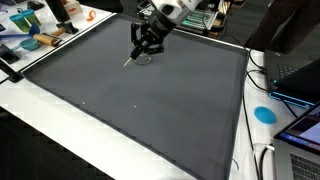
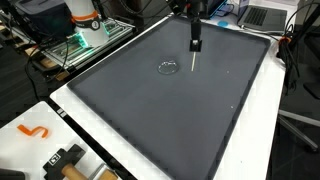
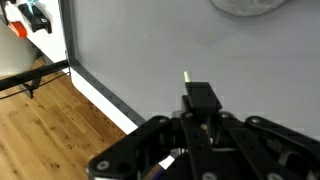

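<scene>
— Looking at an exterior view, what does the gripper (image 1: 143, 47) have?
— Its fingers are clamped on a thin pale stick (image 1: 131, 60) over the dark mat (image 1: 150, 110). The stick's long axis slants, with the free tip pointing down at the mat beside a clear ring (image 1: 146, 57).
— And in an exterior view from elsewhere?
— There the stick (image 2: 193, 62) hangs nearly vertical, tip down, just beside the ring (image 2: 168, 68). I cannot tell whether it touches the mat.
— The wrist view?
— Only its pale end (image 3: 186, 76) pokes past the closed fingers, pointing away from the camera. A wooden floor (image 3: 40, 130) lies beyond the mat's edge.
</scene>
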Controlling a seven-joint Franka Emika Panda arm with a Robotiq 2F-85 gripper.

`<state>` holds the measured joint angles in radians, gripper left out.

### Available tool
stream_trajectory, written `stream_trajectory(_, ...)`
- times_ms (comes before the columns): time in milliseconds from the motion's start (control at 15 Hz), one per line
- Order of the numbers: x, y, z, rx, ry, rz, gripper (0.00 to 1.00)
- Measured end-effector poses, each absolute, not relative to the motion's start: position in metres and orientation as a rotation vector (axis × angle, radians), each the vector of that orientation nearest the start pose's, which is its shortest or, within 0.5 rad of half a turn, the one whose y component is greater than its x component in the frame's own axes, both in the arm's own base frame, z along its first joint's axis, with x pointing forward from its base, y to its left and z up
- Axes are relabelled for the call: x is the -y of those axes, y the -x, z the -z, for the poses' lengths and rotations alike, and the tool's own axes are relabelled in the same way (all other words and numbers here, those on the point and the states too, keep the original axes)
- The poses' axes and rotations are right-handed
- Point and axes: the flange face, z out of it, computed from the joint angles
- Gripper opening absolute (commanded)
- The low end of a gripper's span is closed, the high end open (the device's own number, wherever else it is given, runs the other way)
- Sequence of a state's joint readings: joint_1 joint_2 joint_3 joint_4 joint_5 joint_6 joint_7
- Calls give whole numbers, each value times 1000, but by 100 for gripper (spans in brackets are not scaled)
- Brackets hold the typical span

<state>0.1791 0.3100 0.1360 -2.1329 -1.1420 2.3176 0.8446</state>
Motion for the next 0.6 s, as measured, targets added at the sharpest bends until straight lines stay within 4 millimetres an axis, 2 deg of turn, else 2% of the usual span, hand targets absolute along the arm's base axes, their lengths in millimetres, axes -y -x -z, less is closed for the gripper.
stream_trajectory(267, -147, -550, -274, -362, -2477, -462, 3)
stream_trajectory(600, -124, -546, -288, -300, -2597, -465, 3)
